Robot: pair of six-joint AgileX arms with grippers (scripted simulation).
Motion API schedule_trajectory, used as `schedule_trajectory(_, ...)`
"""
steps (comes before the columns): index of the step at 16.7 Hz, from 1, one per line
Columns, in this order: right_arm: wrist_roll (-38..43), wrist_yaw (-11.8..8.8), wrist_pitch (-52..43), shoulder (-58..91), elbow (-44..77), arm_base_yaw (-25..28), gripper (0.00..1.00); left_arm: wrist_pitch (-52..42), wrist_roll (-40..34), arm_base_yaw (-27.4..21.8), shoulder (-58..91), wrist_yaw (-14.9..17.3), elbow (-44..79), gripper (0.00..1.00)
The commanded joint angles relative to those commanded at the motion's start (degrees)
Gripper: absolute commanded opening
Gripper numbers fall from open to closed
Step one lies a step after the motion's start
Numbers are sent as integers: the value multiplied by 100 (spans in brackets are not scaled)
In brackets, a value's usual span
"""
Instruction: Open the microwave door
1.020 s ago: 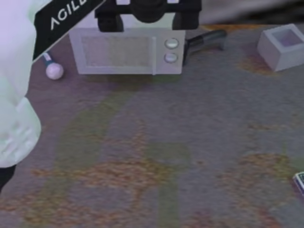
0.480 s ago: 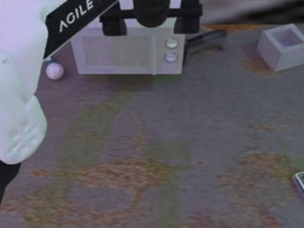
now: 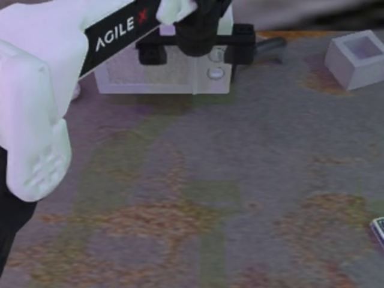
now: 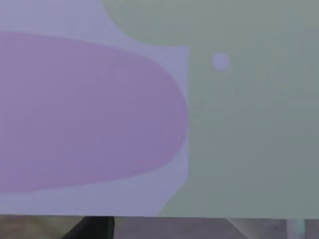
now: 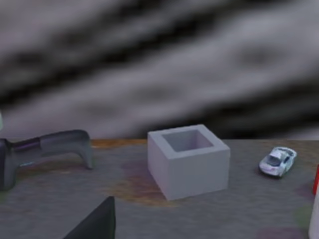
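The white microwave (image 3: 207,87) stands at the back of the table, left of centre. Its door (image 3: 144,75), with the speckled mesh window, lies flush with the front. The lower silver knob (image 3: 215,73) shows; the upper one is covered by the arm. My left gripper (image 3: 195,51) hangs over the microwave's upper front, open wide, one finger over the door and the other past the knob panel. The left wrist view is filled by a pale purple and grey-green surface very close up. My right arm is parked out of the top view.
A small grey open-topped cube (image 3: 355,57) sits at the back right, also seen as the cube (image 5: 188,159). A dark handled tool (image 3: 264,47) lies right of the microwave. A white toy car (image 5: 276,162) stands to the right of the cube. My left arm's white body (image 3: 36,102) covers the table's left.
My left arm has moved. Its gripper came down from over the microwave's top to its upper front face and now covers the upper knob.
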Motion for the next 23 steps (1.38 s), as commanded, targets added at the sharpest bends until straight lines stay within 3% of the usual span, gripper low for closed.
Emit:
schedule_trajectory(1, 0, 0, 0, 0, 0, 0, 100, 0, 0, 0, 0, 0, 0, 100)
schedule_trajectory(14, 0, 0, 0, 0, 0, 0, 100, 0, 0, 0, 0, 0, 0, 2)
schedule_trajectory(22, 0, 0, 0, 0, 0, 0, 100, 0, 0, 0, 0, 0, 0, 0)
schedule_trajectory(23, 0, 0, 0, 0, 0, 0, 100, 26, -51, -186, 8, 127, -159, 0)
